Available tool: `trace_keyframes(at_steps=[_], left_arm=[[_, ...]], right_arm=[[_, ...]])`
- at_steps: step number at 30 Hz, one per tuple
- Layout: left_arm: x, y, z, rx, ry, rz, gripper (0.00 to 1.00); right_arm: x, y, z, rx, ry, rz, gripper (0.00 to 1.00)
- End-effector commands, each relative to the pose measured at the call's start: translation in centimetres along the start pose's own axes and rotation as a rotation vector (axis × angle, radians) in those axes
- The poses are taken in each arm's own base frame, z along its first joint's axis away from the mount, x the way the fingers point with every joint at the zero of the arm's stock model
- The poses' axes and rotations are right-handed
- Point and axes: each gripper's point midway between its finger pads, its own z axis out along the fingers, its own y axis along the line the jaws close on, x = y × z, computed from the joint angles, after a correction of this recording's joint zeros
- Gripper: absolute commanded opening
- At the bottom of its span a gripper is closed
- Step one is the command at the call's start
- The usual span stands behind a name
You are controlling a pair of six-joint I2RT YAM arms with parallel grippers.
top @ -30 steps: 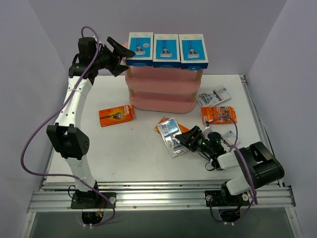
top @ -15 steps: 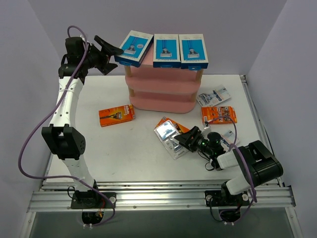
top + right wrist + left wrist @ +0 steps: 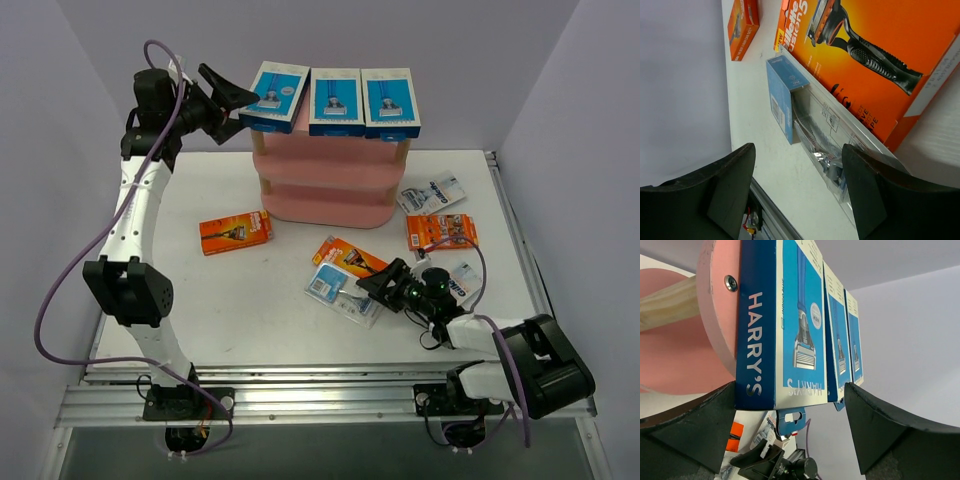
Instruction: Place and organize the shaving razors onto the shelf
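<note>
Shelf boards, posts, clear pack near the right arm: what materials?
Shelf boards: pink, matte, probably painted board; screw head sunk in the edge.
Posts: pale wood, grain visible.
Clear pack: glossy transparent plastic blister, contents seen through it.

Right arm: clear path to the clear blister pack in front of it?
Probably yes. The right claw is open, and the clear blister pack lies flat just ahead, in line with the gap. Only the orange card crowds its far edge.
</note>
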Motion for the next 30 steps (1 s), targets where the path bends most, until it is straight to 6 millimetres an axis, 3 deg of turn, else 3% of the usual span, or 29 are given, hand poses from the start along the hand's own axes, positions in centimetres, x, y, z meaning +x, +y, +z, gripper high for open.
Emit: trace_keyframes(at_steps=[1,7,16,24,30], left_arm=[[-0.1,-1.4,-1.1,0.013,-0.016,0.067,0.94],[0.2,0.2,-0.8,-0.032,-0.010,0.065,0.94],[1.1,0.0,0.1,-0.026,0.011,0.069,0.94],[1.2,1.8,0.7,-0.112,-0.002,0.062,0.95],[1.1,1.9,1.1,-0.114,-0.013,0.055,0.95]], right_arm=[[0.6,-2.7,-0.7,0.128,0.012,0.000,0.66],[0.6,-2.8,-1.0,0.136,0.014,-0.001,0.66],[0.7,-3.0,-0.8,0.141,0.017,0.001,0.67],[0.9,-3.1,-0.9,0.139,0.023,0.005,0.67],[1.0,-3.3,-0.9,0.142,0.024,0.006,0.67]])
